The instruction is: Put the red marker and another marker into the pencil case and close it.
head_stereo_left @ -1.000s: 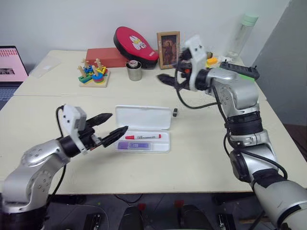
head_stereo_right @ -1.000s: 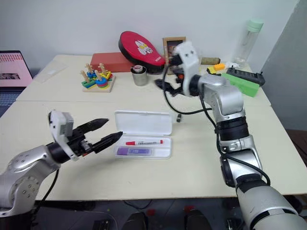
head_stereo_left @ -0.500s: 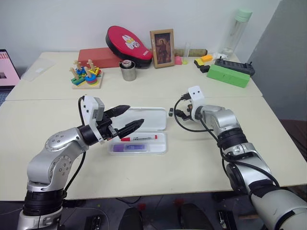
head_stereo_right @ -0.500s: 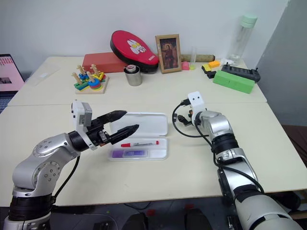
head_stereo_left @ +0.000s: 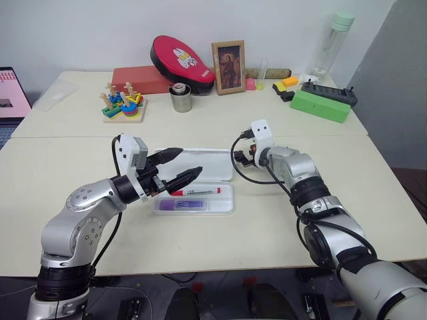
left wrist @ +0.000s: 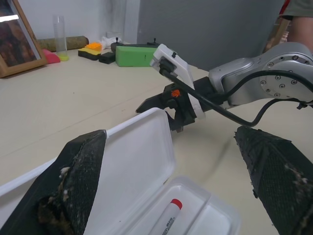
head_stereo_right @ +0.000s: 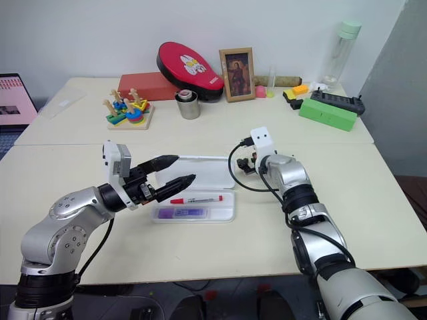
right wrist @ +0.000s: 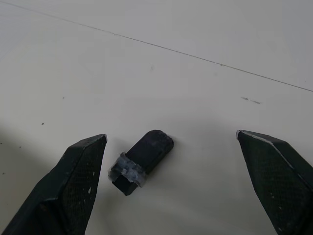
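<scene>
Left eye view: the pencil case lies open on the surface, lid folded back flat. Inside the tray are the red marker and, nearer the front edge, the purple highlighter, so both items appear loaded and closing looks like the remaining step.

The left claw hovers over the case's left end, jaws spread wide, holding nothing. The right claw sits low just past the lid's right end, also wide open and empty; its wrist view shows a small black object on the surface between its fingers.

Recommendation: the right claw should keep off the black object, get under the lid's far edge and swing it over. The left claw could steady the tray. Press along the front rim until it latches.
</scene>
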Motion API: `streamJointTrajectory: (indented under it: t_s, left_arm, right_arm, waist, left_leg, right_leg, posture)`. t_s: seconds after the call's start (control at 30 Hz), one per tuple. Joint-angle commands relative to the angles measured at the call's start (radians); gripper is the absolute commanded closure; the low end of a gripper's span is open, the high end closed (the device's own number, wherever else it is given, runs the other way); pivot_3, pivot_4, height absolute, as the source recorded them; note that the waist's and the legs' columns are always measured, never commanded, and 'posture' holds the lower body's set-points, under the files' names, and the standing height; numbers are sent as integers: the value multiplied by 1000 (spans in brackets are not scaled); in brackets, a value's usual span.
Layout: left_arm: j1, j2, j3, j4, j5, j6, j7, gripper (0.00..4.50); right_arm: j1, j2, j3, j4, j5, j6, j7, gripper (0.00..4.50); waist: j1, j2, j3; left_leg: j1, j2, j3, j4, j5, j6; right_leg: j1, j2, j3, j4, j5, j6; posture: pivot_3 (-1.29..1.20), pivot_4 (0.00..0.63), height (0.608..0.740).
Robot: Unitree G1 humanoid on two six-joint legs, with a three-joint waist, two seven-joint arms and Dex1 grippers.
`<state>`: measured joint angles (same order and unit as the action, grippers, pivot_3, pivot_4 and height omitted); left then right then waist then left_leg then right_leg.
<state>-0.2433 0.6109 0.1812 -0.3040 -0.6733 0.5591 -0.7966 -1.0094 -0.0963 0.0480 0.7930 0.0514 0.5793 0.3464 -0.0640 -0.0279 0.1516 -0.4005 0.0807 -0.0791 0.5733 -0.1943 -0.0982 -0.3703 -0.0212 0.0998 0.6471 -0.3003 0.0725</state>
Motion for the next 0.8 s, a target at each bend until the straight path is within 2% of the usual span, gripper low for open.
streamJointTrajectory:
  t_s: [0.03,0.13,0.17,0.2,0.37,0.43,0.63,0.67,0.77,0.8]
  left_arm:
    - [-1,3,9,-37,-4,-14,0,0]
    - [-1,4,10,-37,-4,-14,0,0]
    - [-2,4,10,-37,-4,-14,0,0]
    - [-2,5,10,-37,-4,-14,-1,0]
    - [-6,6,9,-32,-4,-14,-3,0]
    - [-7,6,8,-30,-3,-14,-4,0]
    - [-19,3,1,-22,1,-17,-7,0]
    - [-19,3,1,-22,1,-18,-8,0]
    - [-21,4,1,-18,2,-19,-12,0]
    - [-23,4,1,-16,3,-19,-13,0]
  right_arm:
    - [-23,4,28,8,-31,-31,-2,22]
    - [-14,3,53,17,-52,-30,12,22]
    - [-8,3,59,15,-57,-32,14,369]
    - [-3,3,62,12,-59,-33,14,383]
    - [2,-2,64,7,-65,-44,8,1489]
    - [1,-5,64,2,-66,-43,9,2094]
    - [-1,-18,54,-2,-73,-45,13,3359]
    - [-1,-20,52,-3,-73,-45,12,3696]
    - [-2,-30,42,-9,-70,-59,6,4203]
    - [-5,-35,31,-15,-61,-64,6,4213]
  waist:
    - [0,0,0]
    - [0,0,0]
    - [0,0,0]
    - [0,0,0]
    - [2,0,0]
    - [5,0,0]
    - [7,0,0]
    - [7,0,0]
    - [7,0,0]
    - [7,0,0]
  left_leg:
    - [0,0,0,0,0,0]
    - [0,0,0,0,0,0]
    - [0,0,0,0,0,0]
    - [0,0,0,0,0,0]
    - [0,0,0,0,0,0]
    - [0,0,0,0,0,0]
    - [0,0,0,0,0,0]
    - [0,0,0,0,0,0]
    - [0,0,0,0,0,0]
    - [0,0,0,0,0,0]
  right_leg:
    - [0,0,0,0,0,0]
    - [0,0,0,0,0,0]
    - [0,0,0,0,0,0]
    - [0,0,0,0,0,0]
    - [0,0,0,0,0,0]
    - [0,0,0,0,0,0]
    - [1,0,0,0,0,0]
    - [1,0,0,0,0,0]
    - [0,0,0,0,0,0]
    - [0,0,0,0,0,0]
  posture:
    - [0,150,740]
    - [0,150,740]
    - [0,150,740]
    - [0,150,740]
    - [0,150,740]
    - [0,150,740]
    - [0,150,740]
    - [0,150,740]
    - [0,150,740]
    - [0,150,740]
